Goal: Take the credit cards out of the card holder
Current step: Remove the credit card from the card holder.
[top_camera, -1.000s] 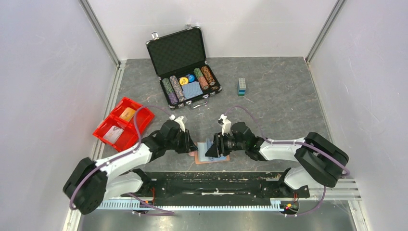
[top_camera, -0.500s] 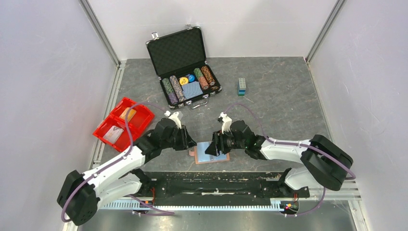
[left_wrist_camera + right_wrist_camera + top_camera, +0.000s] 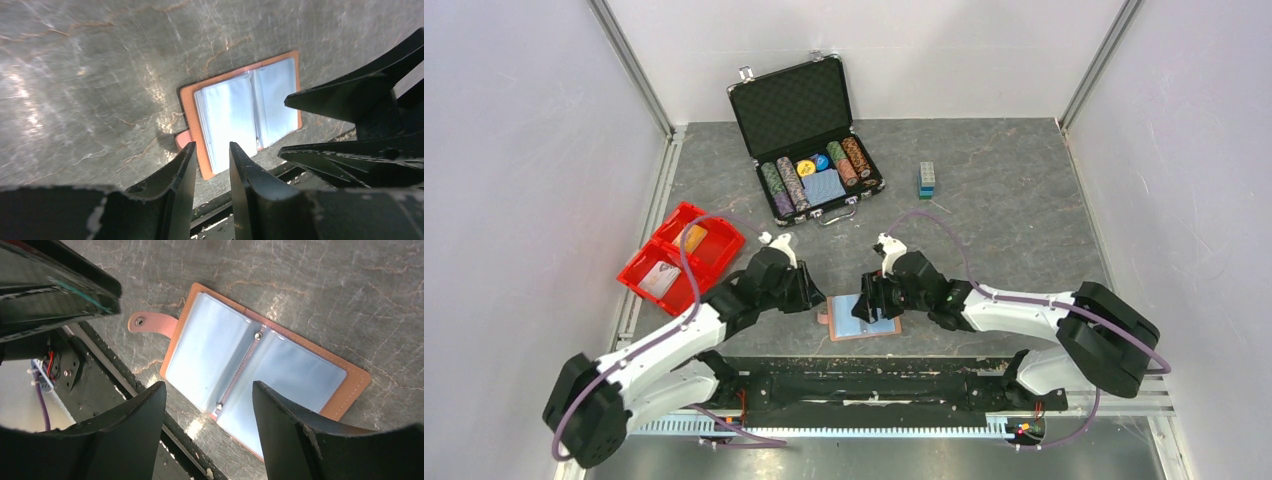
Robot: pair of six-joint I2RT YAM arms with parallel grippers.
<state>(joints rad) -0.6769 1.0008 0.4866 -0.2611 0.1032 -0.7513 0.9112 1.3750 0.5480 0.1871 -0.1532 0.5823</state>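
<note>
Both of your tools have backed off the card holder [image 3: 852,318] over the last second, so more of its pale blue lining shows. Your left tool [image 3: 814,298] now sits just beside the holder's left edge, its fingers a narrow gap apart with nothing between them. Your right tool [image 3: 871,305] hangs over the right half, its fingers spread wide and gripping nothing. The card holder lies open and flat on the grey tabletop [image 3: 1004,230] at the near edge, between the two tools. Its clear sleeves face up and its closing tab [image 3: 149,322] sticks out to one side. Two credit cards [image 3: 691,237] lie in the red bin [image 3: 652,238] well to the left: an orange-yellow one in the far compartment and a pale one in the near compartment. An open black case [image 3: 796,110] of poker chips stands at the back of the tabletop.
</note>
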